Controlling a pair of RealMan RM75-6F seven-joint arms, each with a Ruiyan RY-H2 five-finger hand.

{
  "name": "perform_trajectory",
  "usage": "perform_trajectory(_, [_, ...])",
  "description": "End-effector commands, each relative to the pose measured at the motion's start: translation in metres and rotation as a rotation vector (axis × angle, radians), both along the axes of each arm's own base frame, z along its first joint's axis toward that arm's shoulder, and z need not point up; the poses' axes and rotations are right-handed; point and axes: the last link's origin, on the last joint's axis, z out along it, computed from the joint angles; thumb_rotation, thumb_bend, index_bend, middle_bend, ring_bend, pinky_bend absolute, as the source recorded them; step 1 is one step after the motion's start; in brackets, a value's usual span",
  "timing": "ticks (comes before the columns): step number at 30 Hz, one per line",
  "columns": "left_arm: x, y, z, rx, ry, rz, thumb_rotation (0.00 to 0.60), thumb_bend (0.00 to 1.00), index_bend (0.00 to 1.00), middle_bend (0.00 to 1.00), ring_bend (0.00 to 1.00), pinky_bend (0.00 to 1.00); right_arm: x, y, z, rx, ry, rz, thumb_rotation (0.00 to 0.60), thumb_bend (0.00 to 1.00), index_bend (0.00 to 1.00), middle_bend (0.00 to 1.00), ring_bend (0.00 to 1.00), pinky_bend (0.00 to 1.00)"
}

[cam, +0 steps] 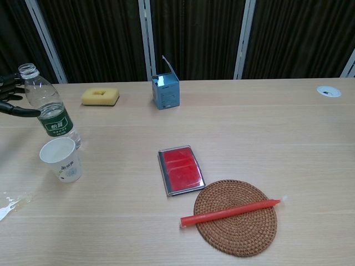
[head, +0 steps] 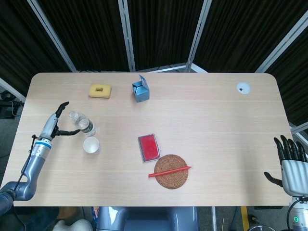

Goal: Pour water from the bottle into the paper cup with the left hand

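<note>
Left hand [head: 58,122] beside one bottle [head: 83,123], one paper cup [head: 91,145]

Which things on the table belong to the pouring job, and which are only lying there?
For the job: bottle, paper cup, left hand.

Lying about: sponge, blue box, red case, woven mat, red stick.
</note>
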Motion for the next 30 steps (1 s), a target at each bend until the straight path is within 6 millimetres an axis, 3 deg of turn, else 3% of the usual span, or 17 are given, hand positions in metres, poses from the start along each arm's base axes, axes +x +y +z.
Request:
perform_trajectory(1, [0.004, 0.006, -0.013, -0.014, -0.019, 0.002, 0.600, 0.00, 0.00, 0.00, 0.00, 0.00, -0.001, -0.001, -0.001, 0.001, 0.005, -0.008, 0.600, 0.00, 0.00, 0.00, 0.00, 0.00])
perform_trajectory(7, [0.009, 0.018, -0.024, -0.018, 0.000, -0.010, 0.600, 0.00, 0.00, 0.00, 0.00, 0.00, -0.004, -0.004, -0.003, 0.002, 0.014, -0.022, 0.600, 0.00, 0.00, 0.00, 0.00, 0.00])
perform_trajectory(25, [0.013, 0.030, -0.051, -0.053, -0.065, 0.027, 0.600, 0.00, 0.00, 0.00, 0.00, 0.00, -0.010, -0.010, -0.010, 0.024, 0.034, -0.051, 0.600, 0.00, 0.00, 0.00, 0.00, 0.00])
perform_trajectory(30, [0.014, 0.033, -0.057, -0.050, -0.114, 0.055, 0.600, 0.07, 0.20, 0.05, 0.01, 0.05, -0.012, -0.010, -0.011, 0.025, 0.042, -0.056, 0.600, 0.00, 0.00, 0.00, 0.00, 0.00])
